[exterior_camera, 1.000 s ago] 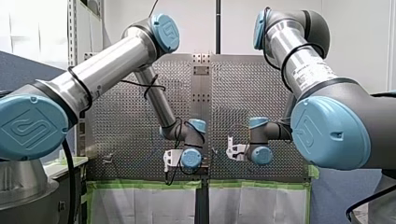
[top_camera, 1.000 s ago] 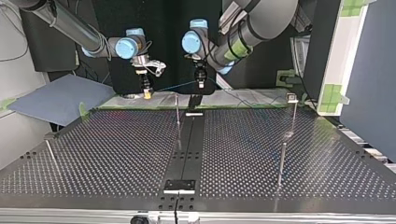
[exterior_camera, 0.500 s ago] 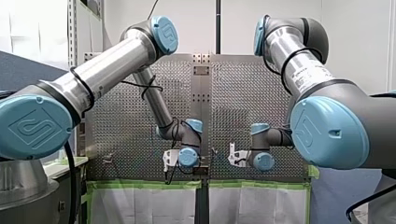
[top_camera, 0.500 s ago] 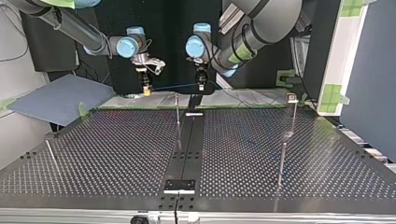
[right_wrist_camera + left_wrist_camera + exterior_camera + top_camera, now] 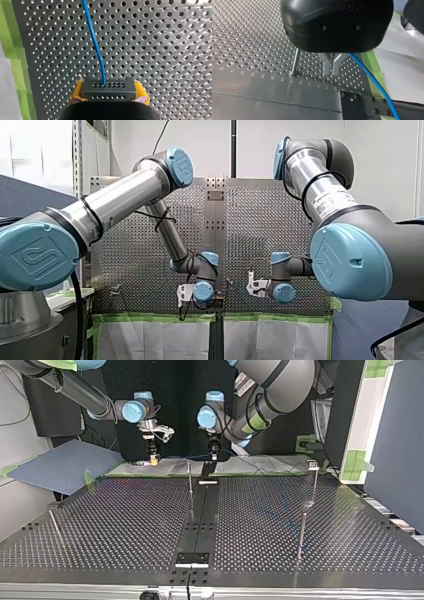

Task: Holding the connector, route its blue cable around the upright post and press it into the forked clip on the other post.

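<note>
In the right wrist view my right gripper [image 5: 108, 98] is shut on a black connector [image 5: 108, 88], its yellow pads [image 5: 77, 91] on both sides. The blue cable [image 5: 96, 42] leaves the connector and runs ahead over the perforated plate. In the top view my right gripper [image 5: 153, 457] hangs at the far edge, and the cable [image 5: 185, 456] spans to my left gripper [image 5: 214, 454]. In the left wrist view my left gripper [image 5: 332, 67] has metal fingers shut, the cable [image 5: 372, 77] passing close beside them. A thin upright post [image 5: 295, 61] stands just past them, also [image 5: 190, 477]. The clip-topped post [image 5: 313, 467] stands at the right.
Another plain post [image 5: 301, 532] stands nearer the camera at the top view's right, and a leaning one [image 5: 54, 524] at its left. A black strip [image 5: 202, 510] runs down the perforated table's middle. Green tape [image 5: 374, 67] and white sheeting edge the table by the arms.
Both grippers have come down a little toward the table's far edge, and the cable between them has sunk with them. Both grips are unchanged.
</note>
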